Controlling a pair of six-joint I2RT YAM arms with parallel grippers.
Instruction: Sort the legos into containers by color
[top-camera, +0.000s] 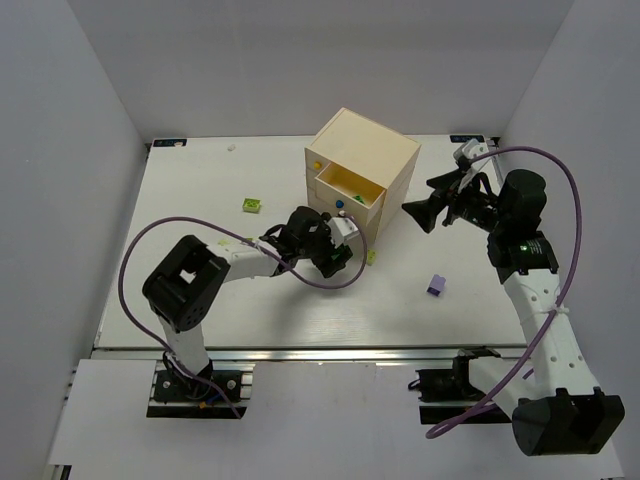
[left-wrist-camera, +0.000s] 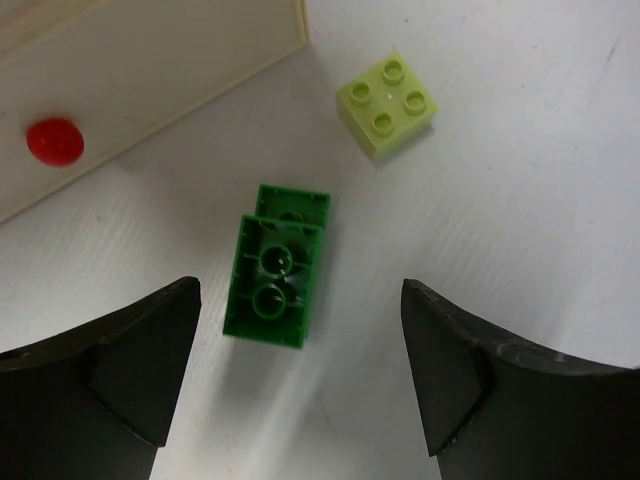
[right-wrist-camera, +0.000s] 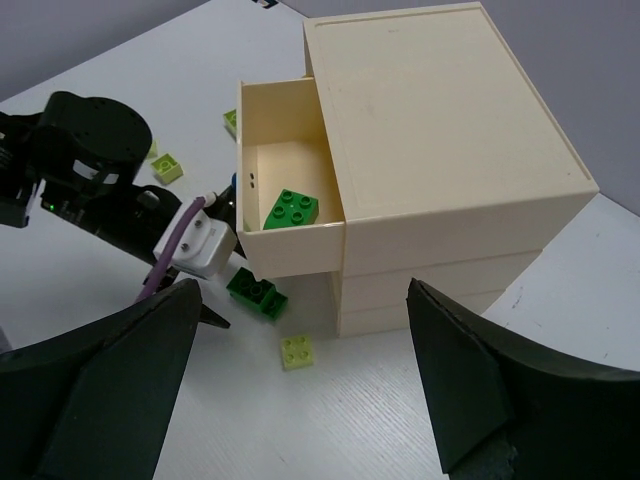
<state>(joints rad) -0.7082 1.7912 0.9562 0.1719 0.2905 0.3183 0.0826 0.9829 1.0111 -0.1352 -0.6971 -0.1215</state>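
The cream chest (top-camera: 365, 160) stands at the back centre with one drawer (right-wrist-camera: 285, 250) pulled open. A dark green brick (right-wrist-camera: 291, 209) lies in that drawer. A second dark green brick (left-wrist-camera: 272, 265) lies studs-down on the table in front of the chest and also shows in the right wrist view (right-wrist-camera: 255, 293). My left gripper (left-wrist-camera: 300, 335) is open and hovers just above it, empty. A lime brick (left-wrist-camera: 388, 103) lies beside it. Another lime brick (top-camera: 251, 205) and a lavender brick (top-camera: 436, 286) lie apart. My right gripper (top-camera: 425, 213) is open and empty, in the air right of the chest.
A red knob (left-wrist-camera: 54, 141) marks the shut bottom drawer. A yellow knob (top-camera: 316, 163) and a blue knob (top-camera: 340, 202) show on the chest front. White walls close in the table (top-camera: 200, 300) on three sides. Purple cables hang from both arms.
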